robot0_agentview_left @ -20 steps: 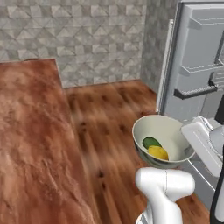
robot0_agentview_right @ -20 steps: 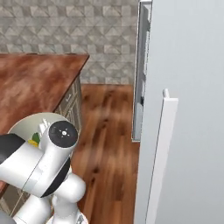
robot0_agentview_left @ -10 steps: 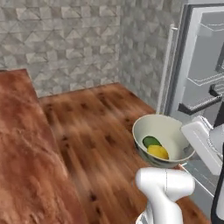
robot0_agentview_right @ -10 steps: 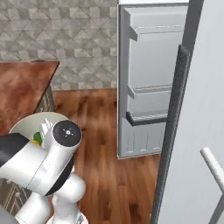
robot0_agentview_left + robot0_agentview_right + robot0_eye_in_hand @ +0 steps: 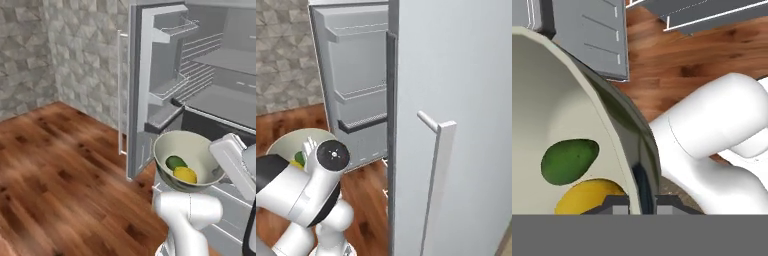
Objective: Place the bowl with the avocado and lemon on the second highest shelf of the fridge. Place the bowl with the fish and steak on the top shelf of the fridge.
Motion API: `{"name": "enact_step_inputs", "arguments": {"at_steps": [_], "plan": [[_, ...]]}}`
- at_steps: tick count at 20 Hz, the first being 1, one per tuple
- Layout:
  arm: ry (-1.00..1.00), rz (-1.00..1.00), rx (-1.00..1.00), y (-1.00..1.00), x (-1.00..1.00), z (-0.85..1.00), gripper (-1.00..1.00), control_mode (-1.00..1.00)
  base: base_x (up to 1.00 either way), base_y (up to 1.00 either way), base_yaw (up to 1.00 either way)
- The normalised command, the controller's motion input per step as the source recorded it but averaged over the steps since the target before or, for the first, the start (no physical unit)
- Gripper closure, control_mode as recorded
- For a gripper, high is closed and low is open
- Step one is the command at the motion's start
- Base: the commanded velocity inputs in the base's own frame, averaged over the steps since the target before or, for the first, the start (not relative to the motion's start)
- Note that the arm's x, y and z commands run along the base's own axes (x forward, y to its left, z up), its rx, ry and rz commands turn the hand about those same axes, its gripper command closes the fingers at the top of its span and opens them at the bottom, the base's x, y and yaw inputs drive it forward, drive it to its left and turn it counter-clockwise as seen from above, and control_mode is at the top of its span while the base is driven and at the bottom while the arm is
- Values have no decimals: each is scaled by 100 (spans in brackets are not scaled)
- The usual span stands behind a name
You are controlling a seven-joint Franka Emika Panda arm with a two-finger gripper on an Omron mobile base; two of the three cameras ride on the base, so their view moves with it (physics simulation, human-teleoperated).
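The pale off-white bowl (image 5: 197,145) with the dark green avocado (image 5: 176,162) and the yellow lemon (image 5: 185,174) hangs in front of the open fridge (image 5: 235,80). My gripper (image 5: 219,168) is shut on the bowl's right rim. In the hand view the rim (image 5: 619,125) runs down between my fingertips (image 5: 617,204), with the avocado (image 5: 569,160) and lemon (image 5: 592,197) inside. Within the fridge I see the top shelf (image 5: 227,59) and a grey shelf (image 5: 225,102) one level lower. From the right base, my arm half hides the bowl (image 5: 286,145). The bowl with the fish and steak is out of view.
The fridge's open door (image 5: 150,85) with wire-railed racks stands just left of the bowl. Another open fridge door with a long bar handle (image 5: 433,165) fills the right side. Wooden floor (image 5: 60,170) spreads to the left, bounded by a stone-tiled wall (image 5: 75,55).
Both base views have swung toward the fridge as the base moved. The brown counter has left the picture. The bowl stays in my shut gripper.
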Motion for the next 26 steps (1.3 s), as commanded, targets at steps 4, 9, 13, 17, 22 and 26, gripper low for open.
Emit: {"name": "enact_step_inputs", "arguments": {"at_steps": [4, 9, 13, 17, 22, 26], "plan": [[0, 0, 0, 0, 0, 0, 100, 100, 93, 34, -33], [0, 0, 0, 0, 0, 0, 100, 100, 13, -7, -48], [0, 0, 0, 0, 0, 0, 100, 100, 31, 5, -66], [0, 0, 0, 0, 0, 0, 100, 100, 51, 12, -67], [0, 0, 0, 0, 0, 0, 100, 100, 4, -1, -71], [0, 0, 0, 0, 0, 0, 100, 100, 51, 3, -51]]}}
